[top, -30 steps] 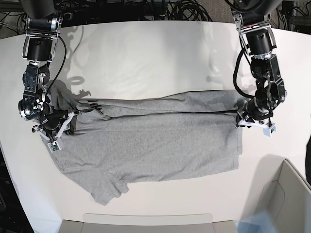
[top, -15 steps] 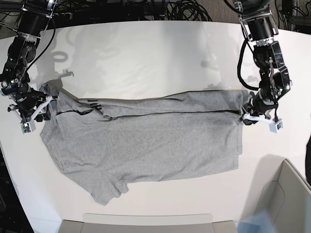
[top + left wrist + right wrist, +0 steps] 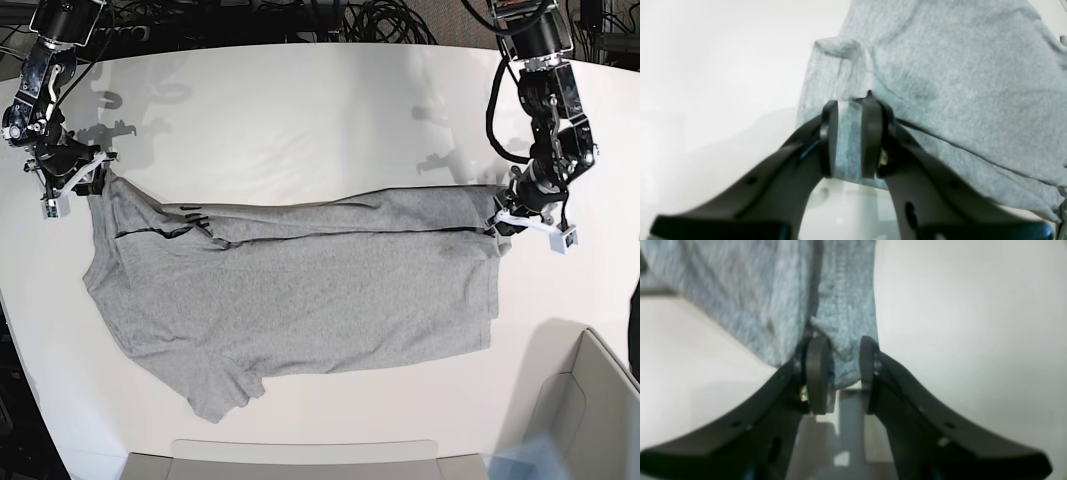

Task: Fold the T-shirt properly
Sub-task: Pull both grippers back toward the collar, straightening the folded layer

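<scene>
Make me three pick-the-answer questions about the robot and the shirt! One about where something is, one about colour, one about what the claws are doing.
1. Where does the T-shirt lie?
A on the white table
B in a box
C on the floor

2. What colour is it?
A red
B grey
C green

3. What are the left gripper and the right gripper doing?
A hanging empty
B each pinching shirt cloth
C holding a cup

Answers: 1 A, it is spread on the tabletop. 2 B, the fabric is heather grey. 3 A, both wrist views show the fingers apart and empty.

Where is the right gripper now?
In the base view, the right gripper sits at the far left of the white table, at the T-shirt's upper-left corner.
</scene>
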`<state>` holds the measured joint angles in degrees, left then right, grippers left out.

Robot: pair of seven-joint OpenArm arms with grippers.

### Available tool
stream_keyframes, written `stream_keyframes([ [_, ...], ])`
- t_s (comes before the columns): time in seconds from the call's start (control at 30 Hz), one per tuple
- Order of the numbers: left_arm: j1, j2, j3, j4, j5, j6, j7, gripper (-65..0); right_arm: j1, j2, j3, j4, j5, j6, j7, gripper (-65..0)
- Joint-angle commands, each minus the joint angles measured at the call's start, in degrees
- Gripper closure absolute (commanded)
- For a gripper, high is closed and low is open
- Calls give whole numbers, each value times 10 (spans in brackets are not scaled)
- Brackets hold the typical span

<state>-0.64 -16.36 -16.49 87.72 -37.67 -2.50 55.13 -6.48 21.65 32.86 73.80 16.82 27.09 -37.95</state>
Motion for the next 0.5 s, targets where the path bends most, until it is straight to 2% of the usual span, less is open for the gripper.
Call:
stream_keyframes([
  [0.0,-8,-8,-2,3,-5,-2,-12,-142,13,15,-4,-6,-8,2,-8,-168],
  [0.13,-8,-8,1,-1,-5,-2,-13,-169,20,25,-18,-17,-8,2,-6,-168],
  [0.47,-9,-12,2,-70,-1,-2,-15,-169,20,27,-21,-17,-8,2,-7,-168],
])
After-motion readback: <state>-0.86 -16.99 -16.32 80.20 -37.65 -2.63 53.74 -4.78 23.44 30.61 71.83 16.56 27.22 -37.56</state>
